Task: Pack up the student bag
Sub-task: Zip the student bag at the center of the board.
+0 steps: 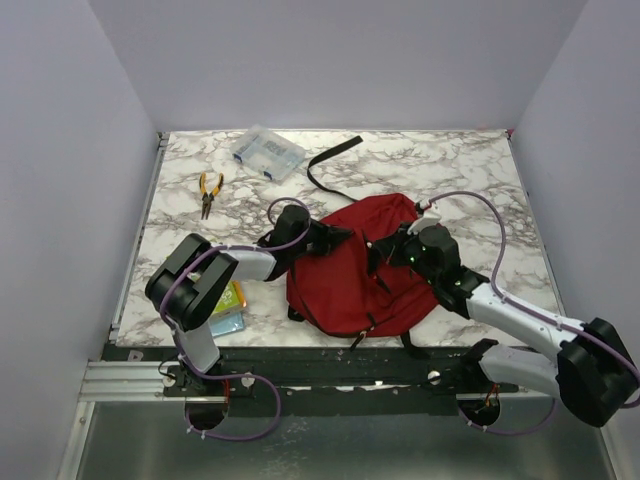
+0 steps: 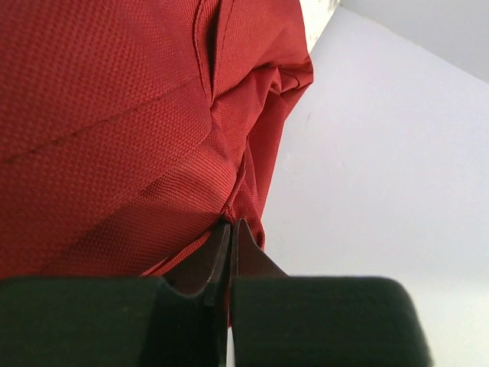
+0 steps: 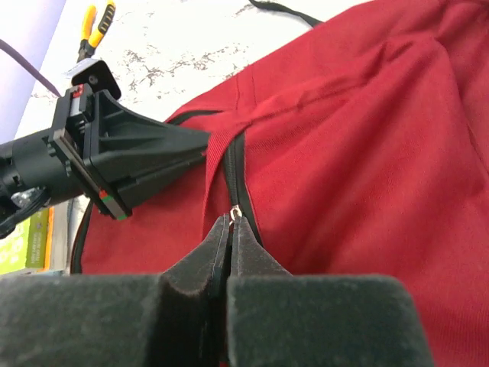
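The marble table (image 1: 480, 200) is filling the floor of the top view, and the red bag (image 1: 350, 285) is lying flat just past its centre toward 6 o'clock, close to the near edge. Both arms are reaching in over it. The left one is coming in from 8 o'clock and the right one from 4 o'clock, and they are meeting on the bag's upper part.

The left gripper (image 2: 229, 233) is showing its fingers pressed tight together, and they are pinching a fold of the red fabric at the bag's edge. In the right wrist view its tip is sitting right by the far end of the black zip (image 3: 243, 176). The right gripper (image 3: 231, 225) is closed as well and is nipping the small silver zip pull (image 3: 234, 212) between its tips.

A clear plastic box (image 1: 267, 153) is sitting at 11 o'clock, well apart from the bag. A black strap (image 1: 333, 158) is curling across the marble at 12 o'clock, just beyond the bag's far edge. Two flat packs (image 1: 233, 297), one green and one teal, are lying at 8 o'clock, partly tucked under the left arm. Yellow-handled pliers (image 1: 209, 190) are resting at 10 o'clock, near the box.
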Motion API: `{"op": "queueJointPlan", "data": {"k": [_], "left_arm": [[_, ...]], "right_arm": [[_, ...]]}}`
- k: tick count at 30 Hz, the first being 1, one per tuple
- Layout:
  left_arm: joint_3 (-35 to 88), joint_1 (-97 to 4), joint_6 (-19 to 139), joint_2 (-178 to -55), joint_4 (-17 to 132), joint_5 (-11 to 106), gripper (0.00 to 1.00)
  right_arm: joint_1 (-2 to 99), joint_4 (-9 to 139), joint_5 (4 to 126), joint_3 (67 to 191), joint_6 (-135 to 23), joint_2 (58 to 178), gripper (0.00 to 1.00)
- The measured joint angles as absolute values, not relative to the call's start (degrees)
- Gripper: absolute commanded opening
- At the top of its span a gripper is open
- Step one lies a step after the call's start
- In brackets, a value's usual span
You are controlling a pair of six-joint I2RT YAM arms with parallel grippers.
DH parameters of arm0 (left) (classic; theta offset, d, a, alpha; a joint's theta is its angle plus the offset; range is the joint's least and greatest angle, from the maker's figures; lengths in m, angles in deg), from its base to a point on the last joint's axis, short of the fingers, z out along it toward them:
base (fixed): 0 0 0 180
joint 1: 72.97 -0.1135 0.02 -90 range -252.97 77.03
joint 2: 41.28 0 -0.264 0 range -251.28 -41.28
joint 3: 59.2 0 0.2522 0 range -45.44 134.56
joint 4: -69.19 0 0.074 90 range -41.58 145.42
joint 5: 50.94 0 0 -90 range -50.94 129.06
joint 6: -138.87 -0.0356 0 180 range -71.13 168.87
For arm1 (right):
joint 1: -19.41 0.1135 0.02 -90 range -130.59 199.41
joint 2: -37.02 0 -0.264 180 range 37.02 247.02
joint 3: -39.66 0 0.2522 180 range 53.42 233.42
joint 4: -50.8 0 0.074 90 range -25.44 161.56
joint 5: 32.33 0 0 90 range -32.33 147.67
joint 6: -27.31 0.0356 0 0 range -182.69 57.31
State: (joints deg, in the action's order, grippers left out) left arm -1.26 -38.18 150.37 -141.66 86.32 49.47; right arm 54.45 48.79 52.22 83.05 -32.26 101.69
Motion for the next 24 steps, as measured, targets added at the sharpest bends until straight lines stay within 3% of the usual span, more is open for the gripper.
{"op": "queueJointPlan", "data": {"k": [7, 24], "left_arm": [[-2.22, -38.95, 151.48, -142.4, 89.16, 50.26, 0.0], [-2.85, -40.02, 153.21, -144.5, 92.66, 51.75, 0.0]], "right_arm": [[54.45, 54.5, 51.26, 79.44, -27.93, 94.3, 0.01], [54.45, 78.98, 50.01, 79.73, -15.56, 88.9, 0.01]]}}
